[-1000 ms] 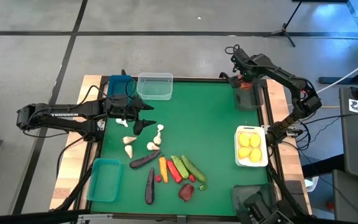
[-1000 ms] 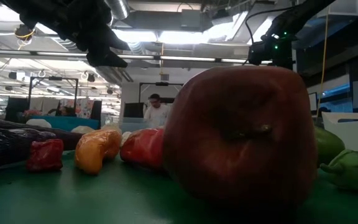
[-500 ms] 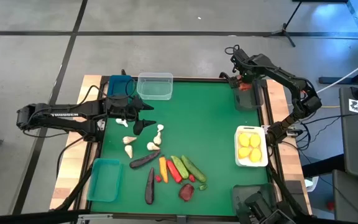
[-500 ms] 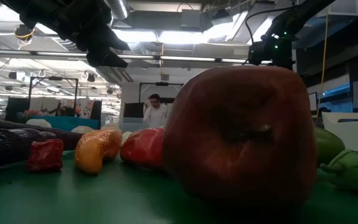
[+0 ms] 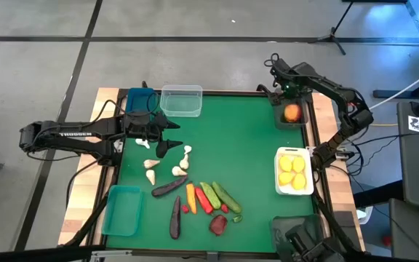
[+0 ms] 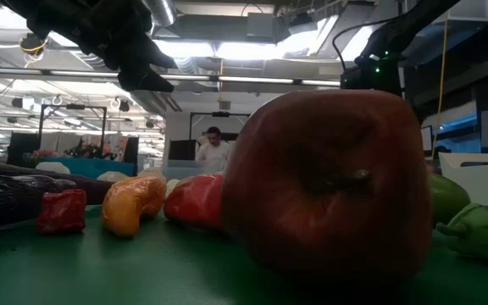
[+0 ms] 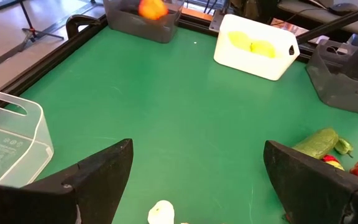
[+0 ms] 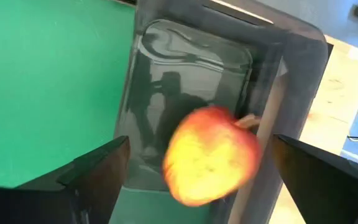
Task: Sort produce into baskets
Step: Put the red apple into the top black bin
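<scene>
We saw a green desk in a lit workshop; both tools stood released, right tool above an apple.

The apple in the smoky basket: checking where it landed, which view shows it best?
The right wrist view: the apple is near the frame's centre, blurred, over the dark basket. High view shows it small; left wrist view, distant; low view, not at all.

Both arms are showing matte black jointed links. Left arm is carrying white TROSSEN lettering, black cables looping by its base. Right arm is trailing black cable loops, a green LED glowing near its wrist. Pincer fingers are looking wedge-shaped, dark.
</scene>
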`<act>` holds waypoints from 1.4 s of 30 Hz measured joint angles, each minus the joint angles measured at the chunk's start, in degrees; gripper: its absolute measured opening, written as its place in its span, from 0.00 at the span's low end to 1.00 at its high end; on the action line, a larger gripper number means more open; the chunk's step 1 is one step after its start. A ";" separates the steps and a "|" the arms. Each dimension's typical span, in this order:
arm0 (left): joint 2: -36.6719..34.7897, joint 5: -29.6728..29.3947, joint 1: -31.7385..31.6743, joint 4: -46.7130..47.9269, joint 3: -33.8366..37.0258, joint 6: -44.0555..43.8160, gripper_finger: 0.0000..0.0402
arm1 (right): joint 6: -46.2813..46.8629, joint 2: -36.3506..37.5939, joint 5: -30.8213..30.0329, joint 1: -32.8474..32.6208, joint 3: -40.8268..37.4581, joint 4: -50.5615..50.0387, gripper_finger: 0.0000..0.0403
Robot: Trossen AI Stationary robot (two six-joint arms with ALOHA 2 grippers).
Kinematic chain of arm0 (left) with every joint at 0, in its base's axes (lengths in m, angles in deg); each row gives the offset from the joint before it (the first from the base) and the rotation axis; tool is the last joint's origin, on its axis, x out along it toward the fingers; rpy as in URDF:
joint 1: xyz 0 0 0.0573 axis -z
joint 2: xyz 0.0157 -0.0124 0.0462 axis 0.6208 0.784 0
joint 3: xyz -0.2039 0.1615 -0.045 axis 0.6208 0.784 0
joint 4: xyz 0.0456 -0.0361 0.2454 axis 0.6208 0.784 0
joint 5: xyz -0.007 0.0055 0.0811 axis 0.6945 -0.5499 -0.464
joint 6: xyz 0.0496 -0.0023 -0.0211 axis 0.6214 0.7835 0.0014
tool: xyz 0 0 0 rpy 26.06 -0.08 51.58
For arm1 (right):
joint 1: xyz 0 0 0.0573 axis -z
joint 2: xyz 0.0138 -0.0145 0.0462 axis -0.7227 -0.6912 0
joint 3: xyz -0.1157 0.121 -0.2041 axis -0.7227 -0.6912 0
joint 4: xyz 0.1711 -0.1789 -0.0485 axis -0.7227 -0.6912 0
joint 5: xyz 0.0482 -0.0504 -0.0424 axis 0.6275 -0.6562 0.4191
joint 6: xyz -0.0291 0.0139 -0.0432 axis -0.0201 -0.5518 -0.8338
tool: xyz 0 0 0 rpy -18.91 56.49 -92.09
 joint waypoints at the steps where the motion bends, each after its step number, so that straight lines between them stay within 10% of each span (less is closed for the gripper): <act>1: 0.02 0.00 0.00 0.00 0.00 0.00 0.89 | -0.60 -0.06 0.65 0.00 0.00 0.06 0.96; 15: 0.00 -0.24 0.00 0.00 0.00 -0.12 0.89 | 1.70 0.24 31.95 -6.03 8.52 -2.05 0.96; 27: 0.00 -0.48 0.00 3.04 0.00 -0.55 0.89 | 0.78 0.34 45.23 -49.58 8.48 17.23 0.96; 30: 0.00 -0.48 0.00 3.04 0.00 -0.74 0.89 | -1.49 0.34 40.33 -60.15 8.48 23.32 0.96; 37: 0.00 -0.47 0.00 2.97 0.00 -1.05 0.89 | -4.89 -0.60 4.85 -78.28 8.06 24.21 0.96; 42: 0.02 -0.47 0.00 2.75 0.00 -0.80 0.89 | 0.21 -3.10 -1.68 -83.60 7.91 26.93 0.96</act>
